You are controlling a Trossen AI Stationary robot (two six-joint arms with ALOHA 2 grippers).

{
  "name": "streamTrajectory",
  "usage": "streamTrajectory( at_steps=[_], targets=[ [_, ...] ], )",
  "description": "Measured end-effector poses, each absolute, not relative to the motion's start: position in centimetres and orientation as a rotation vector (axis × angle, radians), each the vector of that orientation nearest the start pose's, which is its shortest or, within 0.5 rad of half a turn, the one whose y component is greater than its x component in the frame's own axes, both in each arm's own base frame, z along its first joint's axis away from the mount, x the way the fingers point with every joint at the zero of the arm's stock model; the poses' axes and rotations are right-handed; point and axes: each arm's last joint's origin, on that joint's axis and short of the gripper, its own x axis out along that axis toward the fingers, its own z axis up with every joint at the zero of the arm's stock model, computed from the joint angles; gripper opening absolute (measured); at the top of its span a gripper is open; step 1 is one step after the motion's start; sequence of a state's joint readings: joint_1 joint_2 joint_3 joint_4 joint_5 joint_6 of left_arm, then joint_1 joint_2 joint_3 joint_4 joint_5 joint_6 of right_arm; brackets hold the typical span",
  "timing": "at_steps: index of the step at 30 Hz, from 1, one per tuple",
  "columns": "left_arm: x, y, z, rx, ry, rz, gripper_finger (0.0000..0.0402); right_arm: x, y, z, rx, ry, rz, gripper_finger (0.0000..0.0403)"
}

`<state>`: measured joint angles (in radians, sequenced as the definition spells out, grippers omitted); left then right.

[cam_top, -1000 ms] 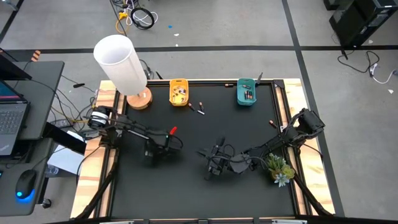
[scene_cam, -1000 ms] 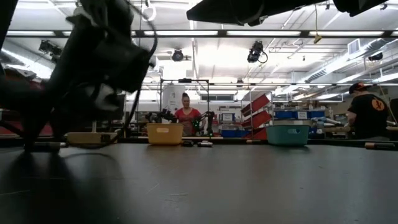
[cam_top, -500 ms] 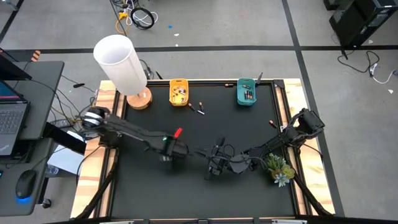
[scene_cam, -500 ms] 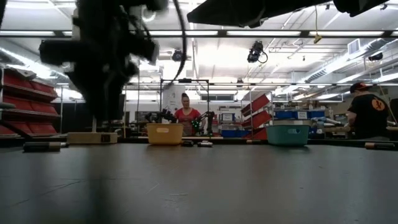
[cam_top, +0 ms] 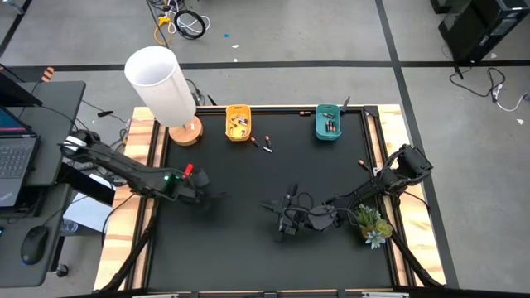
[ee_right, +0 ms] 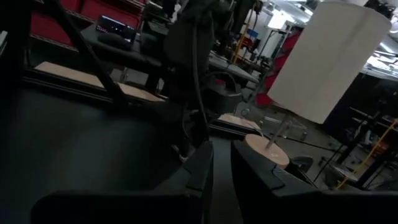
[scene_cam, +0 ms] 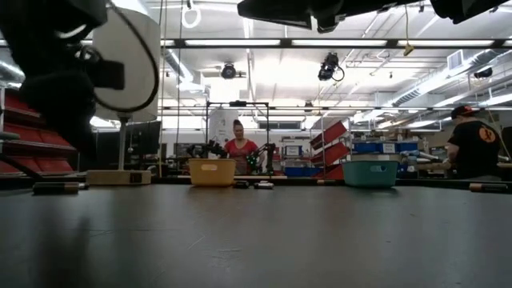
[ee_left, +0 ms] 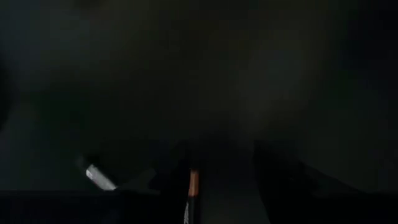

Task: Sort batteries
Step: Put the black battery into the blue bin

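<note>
Two batteries (cam_top: 255,141) (cam_top: 267,147) lie loose on the black table beside the yellow bin (cam_top: 238,124). That bin and the teal bin (cam_top: 328,124) at the far edge both hold batteries. My left gripper (cam_top: 207,195) hangs open over the table's left part. In its wrist view a dark battery with a copper end (ee_left: 193,183) shows between the fingers. My right gripper (cam_top: 277,213) waits shut and level over the table's middle, with nothing seen between its fingers (ee_right: 205,168). My left gripper has the battery's copper end (ee_left: 193,179) between its fingers, close to one of them. The view is too dark to tell whether a finger touches the battery or whether the battery lies on the table below.
A white lamp (cam_top: 161,83) on a wooden foot (cam_top: 184,132) stands at the far left corner. A small plant (cam_top: 370,222) sits at the right edge. Wooden rails (cam_top: 141,207) border the table. People (scene_cam: 240,148) (scene_cam: 476,144) stand in the room behind. Bare table lies between the arms and the bins.
My left gripper swung toward the table's middle, close to my right gripper. It then came back toward the left edge, rising a little and rolling at the wrist.
</note>
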<state>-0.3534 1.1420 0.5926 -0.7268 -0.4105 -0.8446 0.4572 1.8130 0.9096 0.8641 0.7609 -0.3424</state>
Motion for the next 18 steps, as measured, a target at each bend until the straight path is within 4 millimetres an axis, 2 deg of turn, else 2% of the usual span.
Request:
streamTrajectory(
  at_steps=[3, 13, 18],
  targets=[
    [16.1, -4.7, 16.8, -0.323, 1.05, 0.578, 0.0173, 34.2, 14.5, 20.1, -0.361, 0.083, -0.296, 0.0061],
    [15.1, -4.3, 14.6, -0.38, 1.078, 0.697, 0.0172, 34.2, 14.5, 20.1, -0.362, 0.087, -0.289, 0.0059],
    [14.2, -4.2, 13.0, -0.463, 1.132, 0.7, 0.0172, 34.2, 14.6, 20.1, -0.364, 0.087, -0.288, 0.0055]
  ],
)
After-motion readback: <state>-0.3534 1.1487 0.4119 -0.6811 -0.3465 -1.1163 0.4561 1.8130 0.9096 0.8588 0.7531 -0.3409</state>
